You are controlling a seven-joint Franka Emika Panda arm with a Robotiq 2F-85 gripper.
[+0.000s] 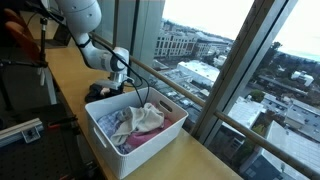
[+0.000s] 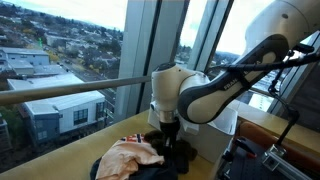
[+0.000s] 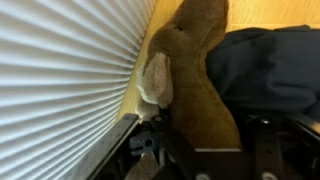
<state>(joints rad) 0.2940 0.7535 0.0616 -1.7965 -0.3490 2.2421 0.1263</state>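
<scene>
1. The claw [image 3: 205,152] straddles the near end of a brown plush toy; I cannot tell whether it grips.
2. The toy's long axis runs straight ahead on the desk [image 3: 285,12].
3. The white basket [image 3: 60,80] flanks one side, a dark garment [image 3: 270,60] the other.

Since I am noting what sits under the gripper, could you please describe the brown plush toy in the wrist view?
The brown plush toy looks soft and fuzzy, like fleece, with a pale grey patch at one edge. It lies stretched out on the wooden surface, reaching down into the gripper; whether the gripper pinches it is unclear. A dark navy cloth touches one side; a white ribbed surface stands beside the other.
</scene>
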